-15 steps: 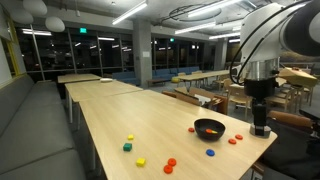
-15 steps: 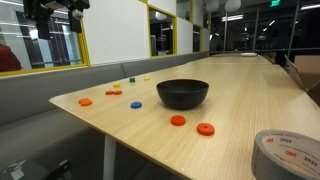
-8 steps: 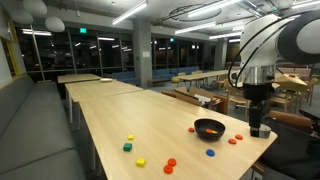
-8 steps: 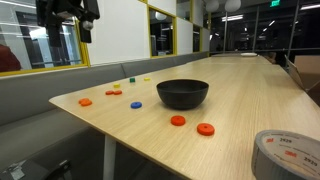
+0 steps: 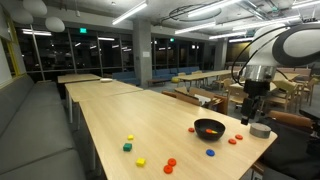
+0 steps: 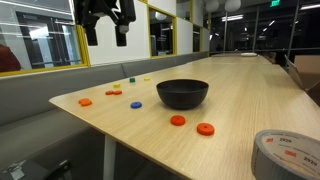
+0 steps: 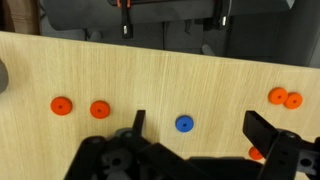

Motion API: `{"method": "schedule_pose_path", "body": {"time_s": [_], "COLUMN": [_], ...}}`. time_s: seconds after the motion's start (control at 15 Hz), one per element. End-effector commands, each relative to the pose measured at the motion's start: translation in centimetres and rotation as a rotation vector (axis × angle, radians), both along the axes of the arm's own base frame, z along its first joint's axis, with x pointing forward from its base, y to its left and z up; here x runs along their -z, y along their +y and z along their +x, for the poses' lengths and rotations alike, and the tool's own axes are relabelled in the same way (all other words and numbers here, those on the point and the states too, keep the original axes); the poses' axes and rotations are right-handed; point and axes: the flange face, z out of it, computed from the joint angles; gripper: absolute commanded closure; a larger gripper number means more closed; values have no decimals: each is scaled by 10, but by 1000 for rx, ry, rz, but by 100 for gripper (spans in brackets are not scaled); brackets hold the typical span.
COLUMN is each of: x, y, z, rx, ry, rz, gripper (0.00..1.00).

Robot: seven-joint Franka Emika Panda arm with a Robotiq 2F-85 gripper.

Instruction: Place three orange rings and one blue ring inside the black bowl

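A: You have the gripper (image 6: 107, 32) hanging well above the tabletop (image 6: 240, 100); its jaws are spread wide and there is nothing between them; both exterior views show it clear of everything.

B: Agreed; the black bowl (image 6: 183, 94) sits upright near the table's end, and the gripper is off to one side of it, not over it.

A: The blue ring (image 6: 136, 104) lies flat on the wood just beside the bowl, apart from its wall; in the wrist view that ring shows in the gap between your two fingers (image 7: 135, 125), down on the tabletop.

B: Two of the orange rings (image 6: 178, 120) lie close together on the camera side of the bowl; three more lie beyond the blue one, toward the table's edge; all five are flat on the wood, outside the bowl.

A: The wrist view has a pair of them on each side of the blue ring; a fifth is half hidden behind a finger.

B: Something orange lies inside the bowl; a tape roll (image 6: 290, 155) sits at the near corner; a green block (image 6: 132, 80) lies farther back.
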Motion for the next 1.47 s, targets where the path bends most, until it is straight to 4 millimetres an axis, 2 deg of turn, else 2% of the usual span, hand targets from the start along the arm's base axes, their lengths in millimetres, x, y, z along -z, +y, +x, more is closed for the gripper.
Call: {"method": "schedule_pose_path", "body": {"time_s": [0.0, 0.2, 0.47, 0.93, 1.4], "x": [6, 23, 51, 101, 147], "y": [-36, -61, -83, -105, -126], "z": [15, 27, 40, 56, 59], "rx": [38, 86, 133, 191, 247], "ry": [-62, -69, -45, -13, 33], "rz": [-8, -18, -19, 32, 78], "gripper": [0, 0, 0, 0, 0]}}
